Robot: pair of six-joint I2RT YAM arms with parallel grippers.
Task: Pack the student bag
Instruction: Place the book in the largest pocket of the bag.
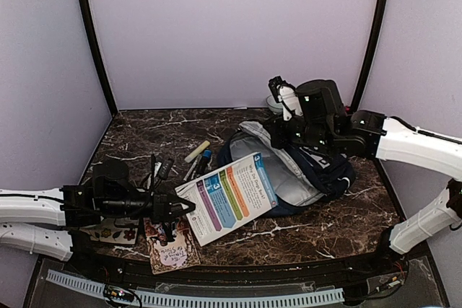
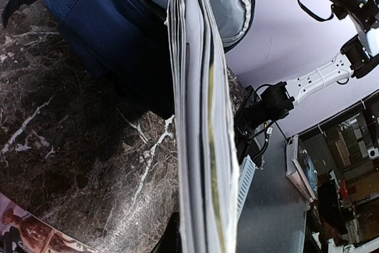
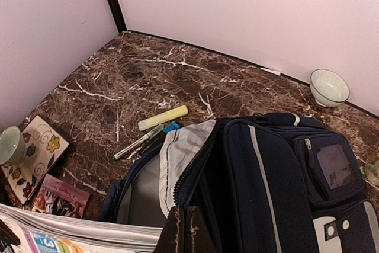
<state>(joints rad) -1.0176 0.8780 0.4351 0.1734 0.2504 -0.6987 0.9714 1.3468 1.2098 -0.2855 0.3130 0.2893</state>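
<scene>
1. The student bag [image 1: 330, 172] is a big navy-blue cloth backpack with white stripes. It lies on the right half of the dark marble table [image 1: 144, 135]. Its mouth is open and we see the grey inside facing left.
2. The right pincer [image 1: 287, 133] is pressed together on the top edge of the bag's mouth. We think it is pinching the cloth there and holding it up.
3. The left pincer [image 1: 185, 207] is pressed together on the left short edge of a thin white booklet with bright number stripes [image 1: 232, 194].
4. From the left pincer, the bag's mouth lies to the right and a bit farther back. The booklet's long side points from the pincer toward that mouth, and its far corner is already over the grey inside.
5. The left arm has the booklet, so we think it should slide it to the right, along its long side, into the mouth.
6. The booklet looks floppy. It may bend or catch on the bag's edge.
</scene>
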